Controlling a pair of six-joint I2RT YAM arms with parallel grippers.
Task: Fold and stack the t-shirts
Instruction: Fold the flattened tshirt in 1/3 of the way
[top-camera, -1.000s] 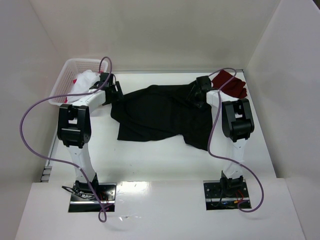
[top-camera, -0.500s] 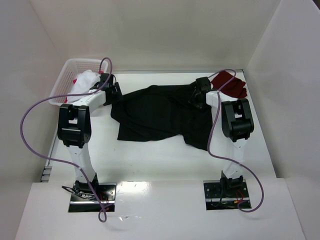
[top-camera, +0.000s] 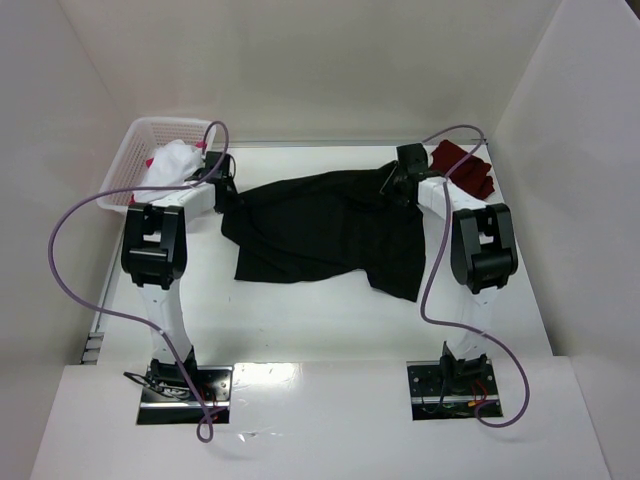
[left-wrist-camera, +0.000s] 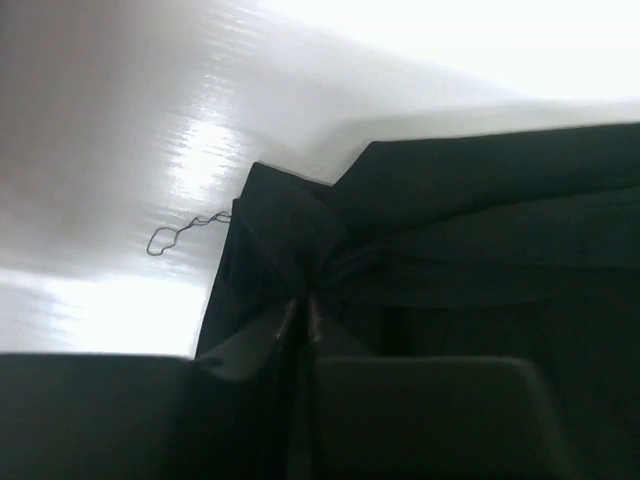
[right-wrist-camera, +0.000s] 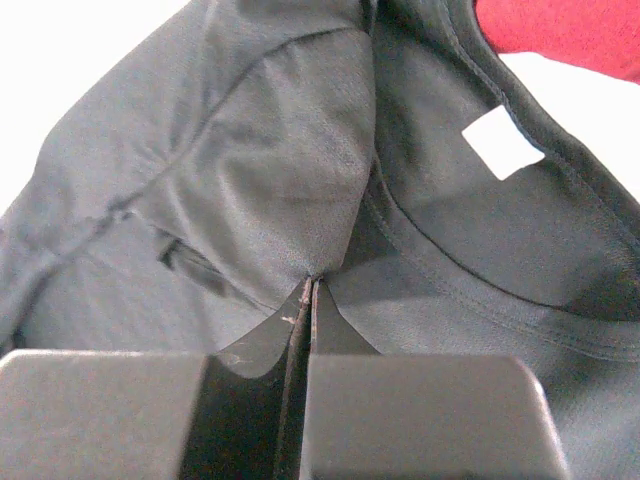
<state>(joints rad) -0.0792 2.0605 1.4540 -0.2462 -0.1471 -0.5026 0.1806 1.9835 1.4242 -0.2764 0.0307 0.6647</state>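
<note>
From above, your black t-shirt (top-camera: 320, 235) spans sideways between left pincer (top-camera: 226, 190) and right pincer (top-camera: 392, 184), its body lying nearward of both. Left wrist: jaws pinch an edge fold. Right wrist: jaws clamp cloth beside the collar, white label (right-wrist-camera: 503, 142) up-right.

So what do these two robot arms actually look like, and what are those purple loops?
Both are slim white arms with chunky black joint blocks: the left arm and right arm. The loops are purple cables, one per arm, running from base to wrist. Each arm ends in a black two-finger gripper: left gripper, right gripper.
</note>
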